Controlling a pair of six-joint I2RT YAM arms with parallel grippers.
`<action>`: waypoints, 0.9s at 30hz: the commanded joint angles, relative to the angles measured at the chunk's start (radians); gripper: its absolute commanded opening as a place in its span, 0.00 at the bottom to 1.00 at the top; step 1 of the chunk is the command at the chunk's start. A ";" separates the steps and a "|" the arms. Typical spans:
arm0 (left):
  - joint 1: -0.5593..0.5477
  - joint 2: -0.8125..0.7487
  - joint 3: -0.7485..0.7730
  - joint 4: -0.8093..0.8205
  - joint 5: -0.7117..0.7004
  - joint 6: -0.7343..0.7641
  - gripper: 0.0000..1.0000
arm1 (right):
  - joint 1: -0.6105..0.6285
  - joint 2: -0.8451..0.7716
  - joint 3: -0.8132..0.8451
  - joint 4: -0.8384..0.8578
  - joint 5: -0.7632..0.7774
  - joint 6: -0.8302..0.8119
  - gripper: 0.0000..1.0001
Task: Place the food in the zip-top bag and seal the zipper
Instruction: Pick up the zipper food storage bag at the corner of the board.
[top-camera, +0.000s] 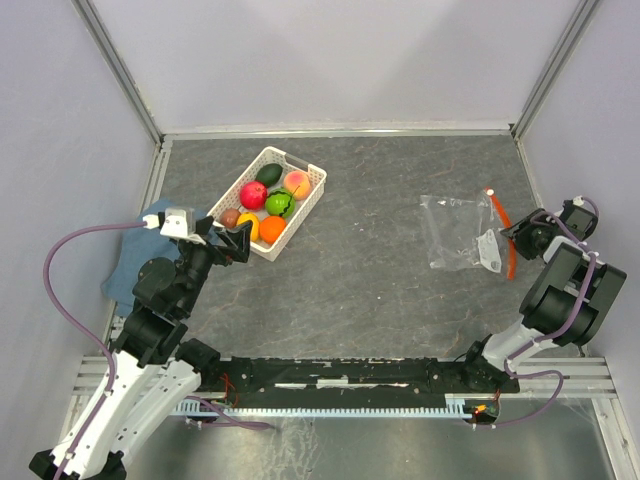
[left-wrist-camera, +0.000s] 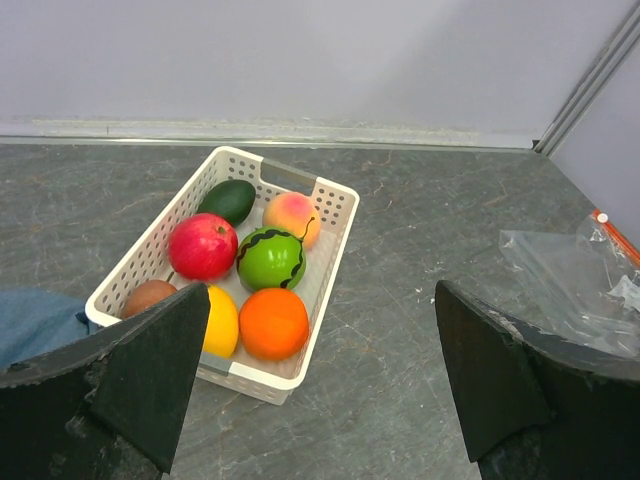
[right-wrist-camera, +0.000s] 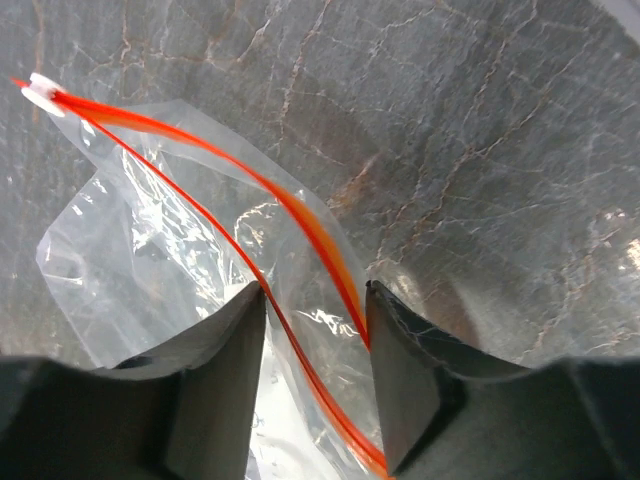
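Close the half-open, empty right gripper (right-wrist-camera: 315, 300), straddling both strips of the red-orange zipper (right-wrist-camera: 305, 215) at the mouth of the clear zip-top bag (right-wrist-camera: 150, 260) flat on the table's (top-camera: 380, 290) right side, onto both lips, leaving the wide-open, empty left gripper (left-wrist-camera: 320, 300) by the white basket (left-wrist-camera: 335, 200) of toy fruits (left-wrist-camera: 270, 258).

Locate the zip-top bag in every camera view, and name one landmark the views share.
Top external: the zip-top bag lies at the right side, at middle height.
Left wrist: the bag sits at the right edge, partly cut off.
Right wrist: the bag fills the left and centre, its mouth edge between the right gripper's fingers.
Shared landmark: the red-orange zipper along the bag's edge shows in all three.
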 joint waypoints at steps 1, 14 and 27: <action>-0.004 0.000 0.000 0.050 0.006 0.057 1.00 | 0.000 -0.037 0.009 0.062 -0.054 -0.002 0.43; -0.005 0.007 0.004 0.051 0.054 0.050 1.00 | 0.112 -0.133 0.005 0.012 -0.075 -0.034 0.02; -0.004 0.194 0.158 -0.016 0.196 -0.115 1.00 | 0.321 -0.416 0.052 -0.169 0.072 -0.125 0.02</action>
